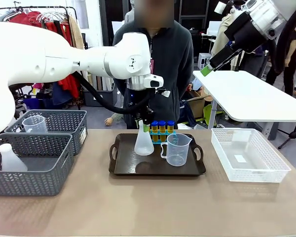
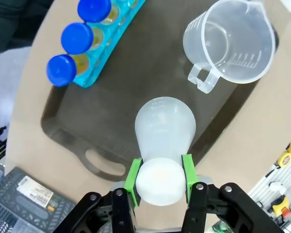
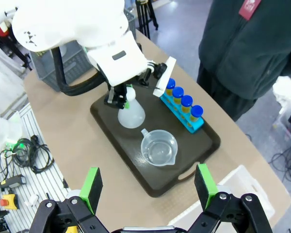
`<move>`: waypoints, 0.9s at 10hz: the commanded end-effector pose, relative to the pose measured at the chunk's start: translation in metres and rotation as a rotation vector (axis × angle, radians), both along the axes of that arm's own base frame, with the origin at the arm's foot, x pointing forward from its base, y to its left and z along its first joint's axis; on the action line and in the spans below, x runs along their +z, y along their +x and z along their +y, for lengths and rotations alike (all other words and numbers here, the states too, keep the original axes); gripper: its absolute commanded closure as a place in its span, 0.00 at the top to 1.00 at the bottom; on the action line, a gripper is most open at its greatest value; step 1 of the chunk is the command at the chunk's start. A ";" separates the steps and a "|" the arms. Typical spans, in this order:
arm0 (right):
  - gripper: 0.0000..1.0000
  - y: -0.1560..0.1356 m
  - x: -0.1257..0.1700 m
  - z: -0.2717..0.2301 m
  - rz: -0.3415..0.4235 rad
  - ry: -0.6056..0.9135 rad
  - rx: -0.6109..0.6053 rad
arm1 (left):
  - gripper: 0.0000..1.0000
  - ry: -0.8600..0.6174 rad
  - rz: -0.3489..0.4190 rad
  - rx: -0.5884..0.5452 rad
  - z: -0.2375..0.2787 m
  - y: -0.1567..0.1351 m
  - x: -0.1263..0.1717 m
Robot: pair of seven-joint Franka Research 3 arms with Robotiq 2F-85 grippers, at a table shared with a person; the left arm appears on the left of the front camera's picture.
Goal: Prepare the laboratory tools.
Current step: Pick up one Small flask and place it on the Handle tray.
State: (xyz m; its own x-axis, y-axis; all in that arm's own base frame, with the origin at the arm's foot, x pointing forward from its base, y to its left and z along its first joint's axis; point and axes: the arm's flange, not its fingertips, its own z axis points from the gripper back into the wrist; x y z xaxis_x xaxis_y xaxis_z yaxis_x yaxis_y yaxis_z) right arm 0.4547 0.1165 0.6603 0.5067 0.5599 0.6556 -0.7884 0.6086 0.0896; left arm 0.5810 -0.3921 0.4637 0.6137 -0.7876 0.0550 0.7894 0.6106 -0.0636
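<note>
The left gripper (image 2: 160, 177) clamped its green pads (image 2: 133, 175) on the conical flask (image 2: 164, 133) neck, while the right gripper (image 3: 148, 189) hung wide apart, empty.

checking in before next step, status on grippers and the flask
Left gripper shut on white translucent conical flask, upright over dark tray. Right gripper open, high above. Clear plastic beaker close beside.

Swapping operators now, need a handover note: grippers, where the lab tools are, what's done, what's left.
Left gripper: shut on the conical flask by its neck, flask over the dark tray.
Right gripper: open, empty, raised high above the table.
On the tray: measuring beaker, blue rack with four blue-capped test tubes.
Left in the grey baskets: another beaker, another flask.
White lattice basket unused.
</note>
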 end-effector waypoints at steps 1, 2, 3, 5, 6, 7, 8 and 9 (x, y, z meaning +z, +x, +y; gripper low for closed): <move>1.00 0.000 0.001 -0.001 -0.005 0.009 0.002 | 0.00 -0.007 -0.022 -0.003 0.006 -0.011 -0.013; 1.00 0.000 0.001 -0.001 -0.005 0.009 0.002 | 0.00 0.017 -0.030 -0.002 0.006 -0.015 -0.020; 1.00 0.000 0.001 -0.001 -0.005 0.009 0.002 | 0.00 0.019 -0.011 0.003 0.008 -0.016 -0.027; 1.00 0.000 0.001 -0.001 -0.005 0.009 0.002 | 0.00 0.019 -0.038 0.014 0.015 -0.017 -0.035; 1.00 0.000 0.001 -0.001 -0.005 0.009 0.002 | 0.00 0.018 -0.057 0.018 0.018 -0.019 -0.037; 1.00 0.000 0.001 -0.001 -0.005 0.009 0.002 | 0.00 0.013 -0.069 0.024 0.018 -0.020 -0.041; 1.00 0.000 0.001 -0.001 -0.005 0.009 0.002 | 0.00 0.017 -0.082 0.030 0.021 -0.019 -0.042; 1.00 0.000 0.001 -0.001 -0.005 0.009 0.002 | 0.00 0.021 -0.077 0.033 0.023 -0.014 -0.038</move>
State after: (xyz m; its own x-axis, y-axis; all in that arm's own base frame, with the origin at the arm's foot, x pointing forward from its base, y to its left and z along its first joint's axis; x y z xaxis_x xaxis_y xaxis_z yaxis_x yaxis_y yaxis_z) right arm 0.4547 0.1165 0.6603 0.5066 0.5599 0.6556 -0.7884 0.6086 0.0896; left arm 0.5753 -0.3811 0.4255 0.6190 -0.7812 0.0808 0.7846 0.6197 -0.0187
